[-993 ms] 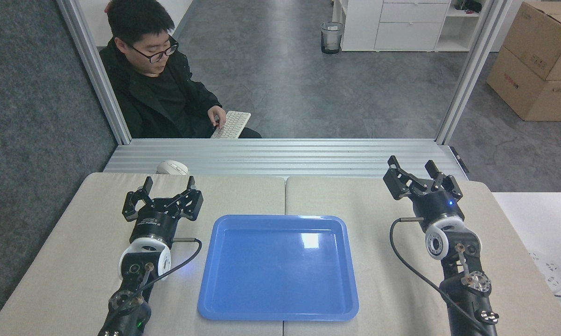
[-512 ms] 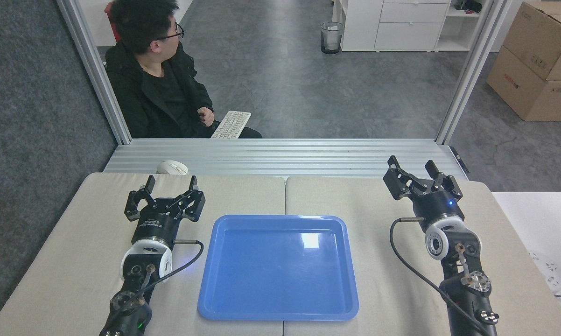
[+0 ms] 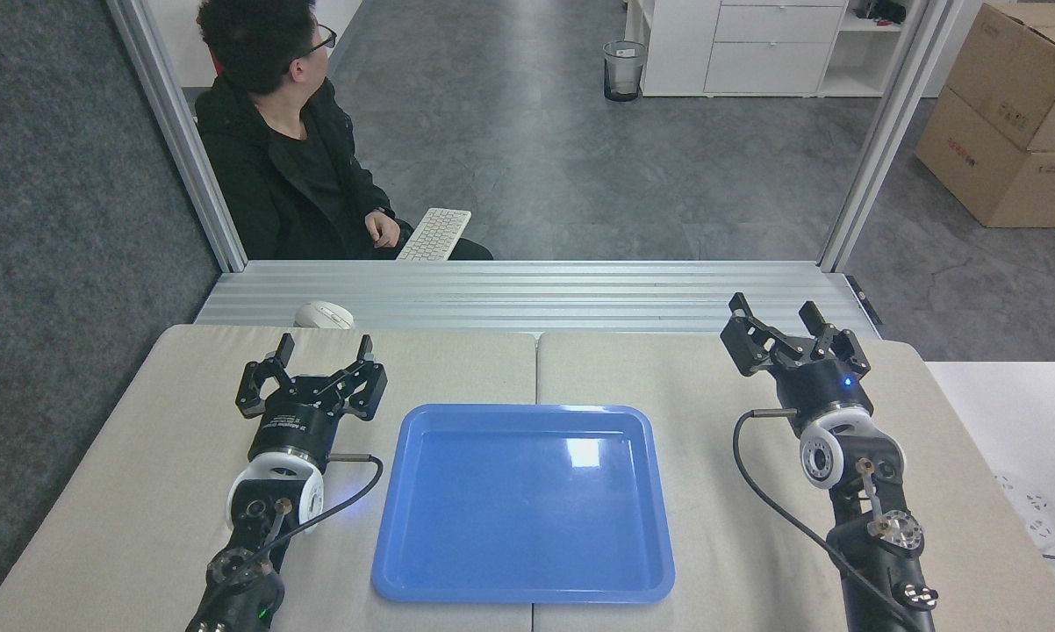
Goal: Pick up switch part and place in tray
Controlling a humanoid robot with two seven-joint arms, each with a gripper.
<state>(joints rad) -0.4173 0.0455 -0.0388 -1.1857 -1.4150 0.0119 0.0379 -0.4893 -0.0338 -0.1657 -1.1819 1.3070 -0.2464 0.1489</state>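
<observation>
1. Head view: left gripper hovers at ten o'clock of the tray, fingers spread apart, holding nothing.
2. Tray sits centre on the beige table, its blue floor bare; switch part nowhere in sight.
3. Right gripper at two o'clock, fingers apart too.

Faint white lettering on left gripper body, red print on cardboard box, both unreadable

Table: beige padded top, 2 panels w/ centre seam. On it: blue tray, straddling seam, near front edge.
</observation>
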